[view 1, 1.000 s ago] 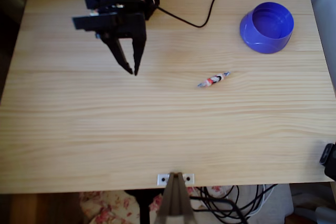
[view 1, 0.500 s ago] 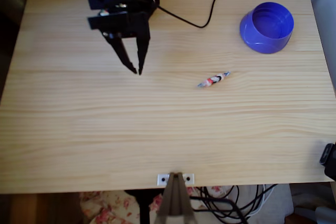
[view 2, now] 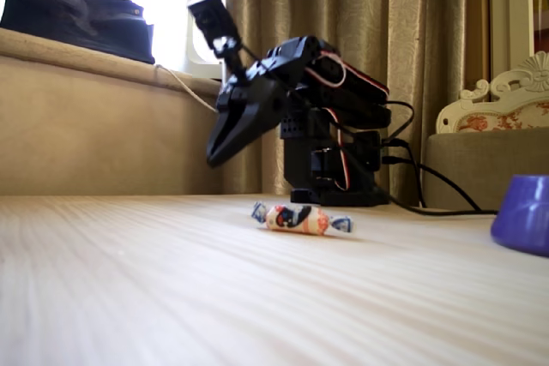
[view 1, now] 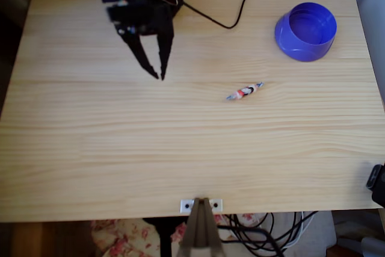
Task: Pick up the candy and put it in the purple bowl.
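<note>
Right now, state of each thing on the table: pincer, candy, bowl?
pincer: nearly shut, tips just apart, holding nothing, raised off the table, left of the candy in the overhead view.
candy: lying flat on the table, wrapped, untouched, apart from the bowl.
purple bowl: upright, open side up, nothing visible inside, near the table's far right corner in the overhead view.
table: bare wood, level.

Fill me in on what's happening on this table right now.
A black robot arm is set to pick up a candy and drop it in the purple bowl. Its gripper hangs over the wooden table, fingers nearly together and holding nothing, well left of the candy in the overhead view. The candy lies untouched on the bare wood near the middle. The bowl stands at the far right corner with nothing visible inside. The pickup has not begun.
</note>
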Motion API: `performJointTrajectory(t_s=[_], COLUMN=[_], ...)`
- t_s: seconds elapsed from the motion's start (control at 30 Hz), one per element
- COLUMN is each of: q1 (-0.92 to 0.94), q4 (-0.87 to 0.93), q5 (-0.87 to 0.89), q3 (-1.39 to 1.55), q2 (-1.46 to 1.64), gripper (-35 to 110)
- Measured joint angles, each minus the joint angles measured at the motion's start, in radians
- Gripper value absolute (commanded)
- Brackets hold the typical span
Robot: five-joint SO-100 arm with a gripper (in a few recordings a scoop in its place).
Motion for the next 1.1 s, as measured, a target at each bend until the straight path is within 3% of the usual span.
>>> performJointTrajectory(t_s=[0.27, 0.5, 0.8, 1.1], q1=[-0.052, -0.109, -0.348, -0.388], q4=[0.089, 0.206, 0.193, 0.245], q5=[0.026, 0.028, -0.129, -0.27], q3=[-0.216, -0.597, -0.887, -1.095], q2=[-0.155, -0.457, -0.721, -0.977], gripper=[-1, 0, 0, 2])
